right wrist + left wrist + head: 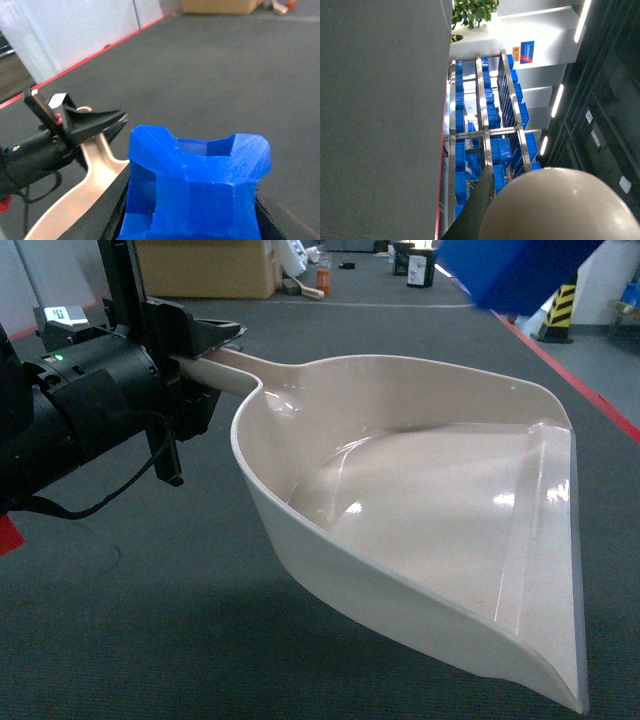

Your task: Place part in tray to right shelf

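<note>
The left tool (205, 355) is clamped on the tray (420, 510) handle at the far left, holding the tray off the dark floor (120, 640) with its open lip toward the near right. The tray is empty inside. The right tool's own jaws are mostly hidden in its wrist view, but they grip the part (197, 187), which fills the near frame; in the head view the part (515, 270) hangs above the tray's far right corner. A cardboard box (205, 267) stands far behind.
</note>
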### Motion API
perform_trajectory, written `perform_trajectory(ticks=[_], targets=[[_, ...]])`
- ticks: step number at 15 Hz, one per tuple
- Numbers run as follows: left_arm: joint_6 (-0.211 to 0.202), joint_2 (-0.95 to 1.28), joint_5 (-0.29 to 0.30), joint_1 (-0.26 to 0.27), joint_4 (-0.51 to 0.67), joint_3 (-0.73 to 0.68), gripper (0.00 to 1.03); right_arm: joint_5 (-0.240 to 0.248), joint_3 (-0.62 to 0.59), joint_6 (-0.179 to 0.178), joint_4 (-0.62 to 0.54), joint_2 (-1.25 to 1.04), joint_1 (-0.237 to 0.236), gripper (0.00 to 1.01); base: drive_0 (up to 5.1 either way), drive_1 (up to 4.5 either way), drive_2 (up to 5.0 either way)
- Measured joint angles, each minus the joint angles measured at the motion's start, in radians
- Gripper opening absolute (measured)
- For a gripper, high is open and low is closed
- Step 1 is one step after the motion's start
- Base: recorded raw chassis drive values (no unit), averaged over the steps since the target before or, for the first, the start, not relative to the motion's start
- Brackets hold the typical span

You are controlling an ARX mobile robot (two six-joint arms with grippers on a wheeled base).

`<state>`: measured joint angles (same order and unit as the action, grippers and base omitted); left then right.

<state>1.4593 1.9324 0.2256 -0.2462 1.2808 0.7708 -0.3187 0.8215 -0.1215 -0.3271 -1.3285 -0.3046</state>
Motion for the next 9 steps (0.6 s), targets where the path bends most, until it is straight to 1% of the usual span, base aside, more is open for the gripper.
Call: perform_trajectory(ticks=[1,2,3,4,5,6,7,8,9], targets=[[0.0,0.0,0.0,0.0,0.0,0.0,0.12,0.01,0.003,-0.017,0.0,-0.019,-0.02,0.47,0.0,0.0,0.0],[0.0,0.0,0.0,0.0,0.0,0.0,0.12,0.028,0.011,-0.046,0.002,-0.057,-0.056,0.47,0.0,0.0,0.0],[0.0,0.0,0.0,0.0,0.0,0.0,0.12,0.035,0.02,-0.088,-0.009,-0.106,-0.098,0.47,0.0,0.0,0.0],[0.0,0.0,0.0,0.0,0.0,0.0,0.12,0.034,0.035,-0.124,0.003,-0.146,-0.125,0.47,0.0,0.0,0.0],[0.0,0.0,-0.001,0.0,0.0,0.0,0.12,0.064,0.045,-0.129,0.012,-0.171,-0.148,0.57,0.0,0.0,0.0],[-0.005,0.0,-0.001,0.0,-0.002,0.0,0.12,0.094,0.047,-0.128,0.013,-0.173,-0.153,0.68,0.0,0.0,0.0],[-0.004,0.0,0.0,0.0,-0.002,0.0,0.12,0.135,0.049,-0.114,0.019,-0.159,-0.153,0.81,0.0,0.0,0.0],[-0.004,0.0,0.0,0.0,0.001,0.0,0.12,0.164,0.049,-0.089,0.034,-0.123,-0.146,0.94,0.0,0.0,0.0],[-0.008,0.0,0.0,0.0,-0.002,0.0,0.12,0.182,0.038,-0.065,0.041,-0.069,-0.134,1.0,0.0,0.0,0.0]])
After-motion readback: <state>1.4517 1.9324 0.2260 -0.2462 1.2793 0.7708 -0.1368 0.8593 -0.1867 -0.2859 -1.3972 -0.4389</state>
